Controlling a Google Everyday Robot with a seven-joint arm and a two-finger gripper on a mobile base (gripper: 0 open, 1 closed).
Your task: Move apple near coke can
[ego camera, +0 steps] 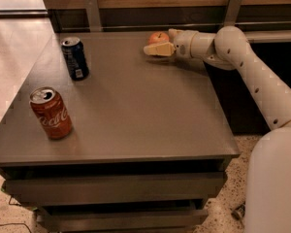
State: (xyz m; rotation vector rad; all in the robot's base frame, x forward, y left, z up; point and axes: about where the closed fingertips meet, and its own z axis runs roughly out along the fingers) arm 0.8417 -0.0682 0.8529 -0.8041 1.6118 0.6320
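The apple (158,36) is small, round and red-orange, and sits on the grey table (136,106) near its far edge, right of centre. My gripper (157,46) reaches in from the right at table height and is right at the apple, its near side just in front of the fruit. The coke can (51,113) is red with white script and stands upright near the table's front left corner, far from the apple and the gripper.
A dark blue can (75,58) stands upright at the table's back left. A wooden wall with metal brackets (92,8) runs behind the table. My white arm (252,72) spans the table's right side. Drawers sit below the tabletop.
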